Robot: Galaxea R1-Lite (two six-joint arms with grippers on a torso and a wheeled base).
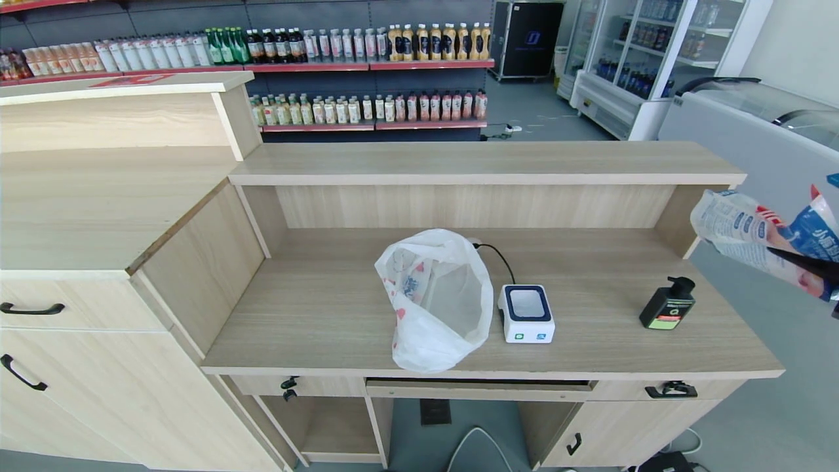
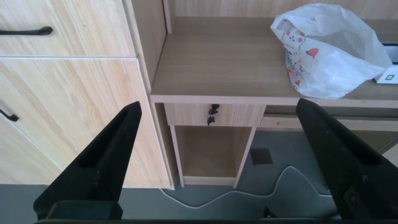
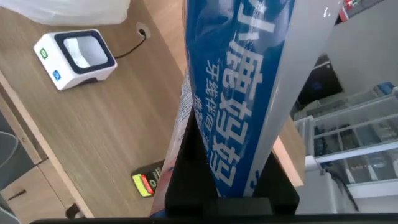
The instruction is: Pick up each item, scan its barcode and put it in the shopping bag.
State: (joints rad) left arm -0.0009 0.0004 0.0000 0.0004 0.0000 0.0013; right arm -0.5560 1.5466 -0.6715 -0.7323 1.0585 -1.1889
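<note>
Gripping a blue-and-white packet [image 1: 763, 233] in the right gripper [image 1: 803, 261], off the right end of the counter [image 1: 314, 308], up in the air and clear of the top. Clamped by the jaws from both sides at one end; reaching out past the jaws toward the counter, tilted, free end close to the end of the raised back ledge [image 1: 485, 160]. From the right wrist, seen as a long blue face rising straight out of the jaws, pinched tight between two black fingers [image 3: 186, 168].

Standing near the middle of the counter: a white shopping bag [image 1: 436, 298], mouth open, slumped toward the front edge. Just beside it on the right: a white scanner [image 1: 526, 313], dark window facing up, with a black cable [image 1: 498, 259] leading off behind the bag. Well apart, toward the right end: a black pump bottle [image 1: 667, 305], upright.

Held high in front of the cabinet fronts [image 2: 68, 93] left of the counter: the left gripper [image 2: 219, 109], jaws spread wide and holding nothing. Beyond it, on the counter top, the same shopping bag.
</note>
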